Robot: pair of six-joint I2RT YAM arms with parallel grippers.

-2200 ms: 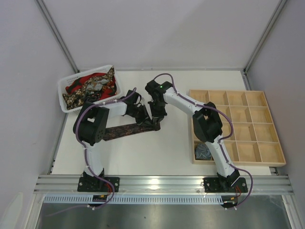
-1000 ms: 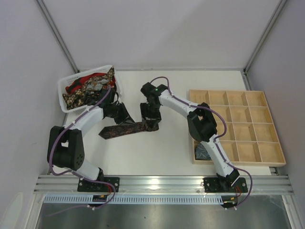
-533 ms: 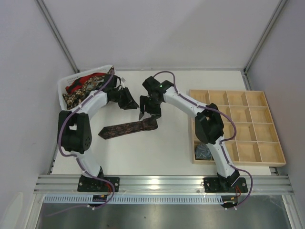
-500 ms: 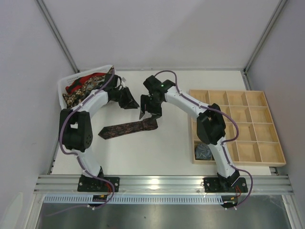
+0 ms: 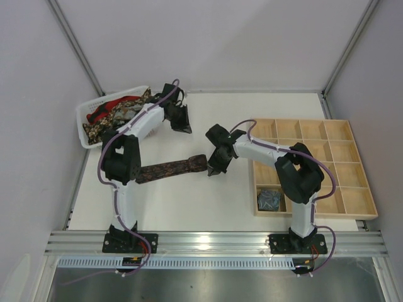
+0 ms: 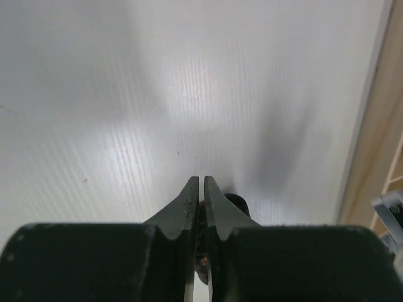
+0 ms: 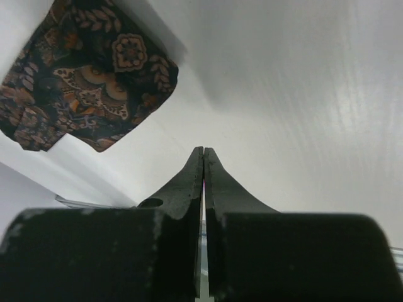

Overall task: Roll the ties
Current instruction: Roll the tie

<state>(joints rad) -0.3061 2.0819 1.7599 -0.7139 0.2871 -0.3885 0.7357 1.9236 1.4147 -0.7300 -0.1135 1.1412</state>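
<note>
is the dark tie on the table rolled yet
Not rolled: the dark brown patterned fabric tie lies stretched out long on the white table.

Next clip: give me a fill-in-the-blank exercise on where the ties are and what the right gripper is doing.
1. The dark patterned tie lies on the ___, with no gripper on it.
2. The right gripper is ___, with nothing between its fingers.
3. The wooden tray holds exactly ___ rolled tie.
4. The other ties are heaped in the white ___.

Missing words: table; shut; one; basket.
</note>
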